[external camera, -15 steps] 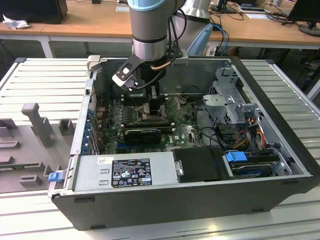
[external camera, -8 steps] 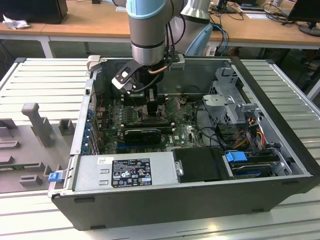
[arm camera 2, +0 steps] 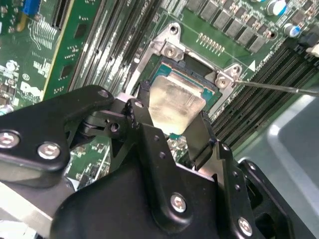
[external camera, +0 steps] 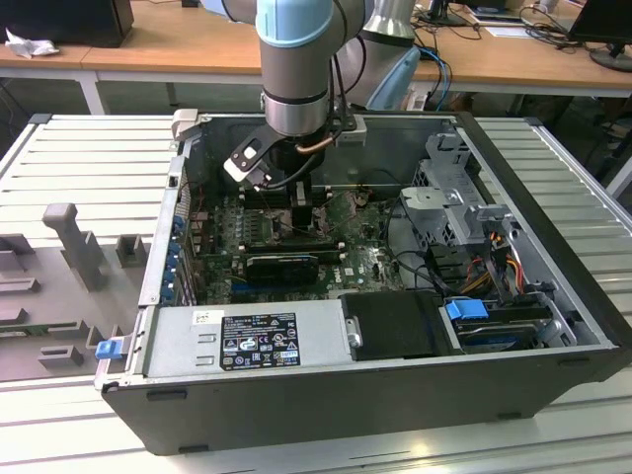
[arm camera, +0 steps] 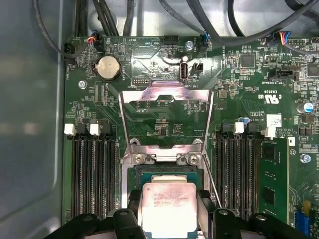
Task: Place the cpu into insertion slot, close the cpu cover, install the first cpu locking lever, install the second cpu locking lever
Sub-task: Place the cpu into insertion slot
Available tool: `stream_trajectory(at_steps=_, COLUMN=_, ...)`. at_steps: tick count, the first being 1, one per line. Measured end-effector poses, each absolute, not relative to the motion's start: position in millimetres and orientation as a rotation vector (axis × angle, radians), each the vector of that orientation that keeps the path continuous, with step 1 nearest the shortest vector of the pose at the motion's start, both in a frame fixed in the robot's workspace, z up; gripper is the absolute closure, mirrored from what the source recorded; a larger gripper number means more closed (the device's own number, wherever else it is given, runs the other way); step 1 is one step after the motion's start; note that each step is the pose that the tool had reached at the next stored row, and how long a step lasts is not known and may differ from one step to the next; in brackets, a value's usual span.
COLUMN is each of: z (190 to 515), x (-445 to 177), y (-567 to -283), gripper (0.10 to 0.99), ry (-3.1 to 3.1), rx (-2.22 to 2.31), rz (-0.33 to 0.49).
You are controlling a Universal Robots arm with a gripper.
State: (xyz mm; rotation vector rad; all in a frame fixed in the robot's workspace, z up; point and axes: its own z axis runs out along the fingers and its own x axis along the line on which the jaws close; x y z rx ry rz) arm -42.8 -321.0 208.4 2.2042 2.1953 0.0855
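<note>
gripper [arm camera: 168,214] is pinching the cpu [arm camera: 168,201] by its edges right over the slot [arm camera: 164,172], cover [arm camera: 149,94] standing open, so I'd keep it level and square to the slot and ease it down, no forcing.

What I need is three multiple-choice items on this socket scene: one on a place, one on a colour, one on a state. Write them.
1. Where is the small pale grey-silver square cpu?
A. gripped by the black end effector over the black-framed square insertion slot
B. on a memory slot
C. outside the case

2. What colour is the circuit board?
A. red
B. green
C. white

3. The thin silver metal cpu cover is:
A. shut
B. missing
C. swung open

Answers:
1. A, the end effector clasps it from both sides above the slot.
2. B, green surrounds the slot.
3. C, its frame is swung back off the slot.
</note>
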Motion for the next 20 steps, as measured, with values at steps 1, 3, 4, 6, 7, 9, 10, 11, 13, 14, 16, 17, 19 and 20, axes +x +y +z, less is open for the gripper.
stream_trajectory(at_steps=1, z=208.0, x=-42.8, y=-321.0, gripper=0.557, ry=2.195, rx=2.204, rz=0.086)
stream_trajectory(at_steps=3, z=206.9, x=-41.9, y=-321.0, gripper=0.557, ry=2.195, rx=2.204, rz=0.086)
stream_trajectory(at_steps=4, z=205.9, x=-41.8, y=-321.0, gripper=0.557, ry=2.195, rx=2.204, rz=0.086)
stream_trajectory(at_steps=6, z=203.8, x=-41.8, y=-320.9, gripper=0.557, ry=2.195, rx=2.204, rz=0.086)
stream_trajectory(at_steps=7, z=201.7, x=-41.8, y=-320.9, gripper=0.557, ry=2.195, rx=2.204, rz=0.085)
stream_trajectory(at_steps=9, z=201.3, x=-41.8, y=-321.0, gripper=0.557, ry=2.195, rx=2.204, rz=0.085)
stream_trajectory(at_steps=10, z=201.2, x=-41.8, y=-321.0, gripper=0.557, ry=2.195, rx=2.204, rz=0.085)
stream_trajectory(at_steps=11, z=201.0, x=-41.8, y=-320.9, gripper=0.557, ry=2.195, rx=2.204, rz=0.085)
stream_trajectory(at_steps=13, z=201.0, x=-41.8, y=-320.9, gripper=0.557, ry=2.195, rx=2.204, rz=0.085)
stream_trajectory(at_steps=14, z=200.9, x=-41.8, y=-321.0, gripper=0.557, ry=2.195, rx=2.204, rz=0.085)
stream_trajectory(at_steps=16, z=200.8, x=-41.8, y=-320.9, gripper=0.557, ry=2.195, rx=2.204, rz=0.085)
stream_trajectory(at_steps=17, z=200.8, x=-41.8, y=-320.9, gripper=0.557, ry=2.195, rx=2.204, rz=0.085)
stream_trajectory(at_steps=19, z=200.8, x=-41.8, y=-320.9, gripper=0.557, ry=2.195, rx=2.204, rz=0.085)
stream_trajectory(at_steps=20, z=200.7, x=-41.7, y=-320.8, gripper=0.557, ry=2.195, rx=2.204, rz=0.086)
